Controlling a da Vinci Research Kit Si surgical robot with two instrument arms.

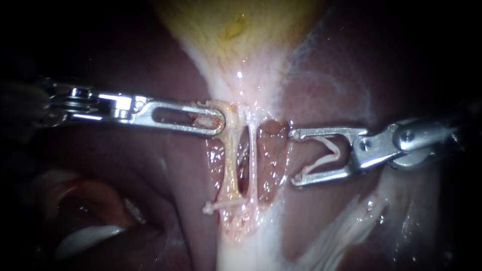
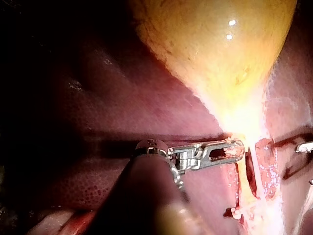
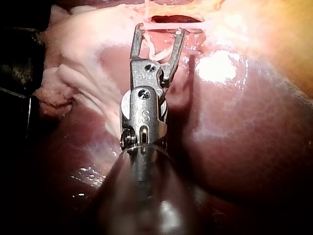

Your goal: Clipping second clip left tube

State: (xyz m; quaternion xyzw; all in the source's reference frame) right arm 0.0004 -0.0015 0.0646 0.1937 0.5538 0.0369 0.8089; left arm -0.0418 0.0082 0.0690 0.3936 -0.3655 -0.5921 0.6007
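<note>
- Running top to bottom in the endoscope view, left tube (image 1: 230,160) spans from the gallbladder (image 1: 236,30) neck down to the pale tissue below; it is tan and the thicker of the two tubes.
- Seated clip (image 1: 221,205) sits crosswise on its lower end. The stretch above it looks bare, so that is my guess for where clip two goes.
- Left instrument (image 1: 216,119) comes in flat from the left. Its claw is pressed together, pinching the top of the left tube at the gallbladder neck, which looks like tension or hold duty.
- Right tube (image 1: 252,160) is thin and white, parallel to the left tube and just beside it on the side facing the clip carrier.
- Right instrument (image 1: 296,156) sits apart from both tubes over liver (image 1: 326,85). Its claw is spread wide, with both halves bearing on the loaded clip (image 1: 324,153) and the mouth pointing at the tubes.
- Key geometry: the claw mouth is square to the tube axis, which is good. The target lies straight ahead of it but behind the right tube.
- Judgement: the approach has to clear or straddle the right tube without catching it. The wrist views don't show the depth gap between the tubes.
</note>
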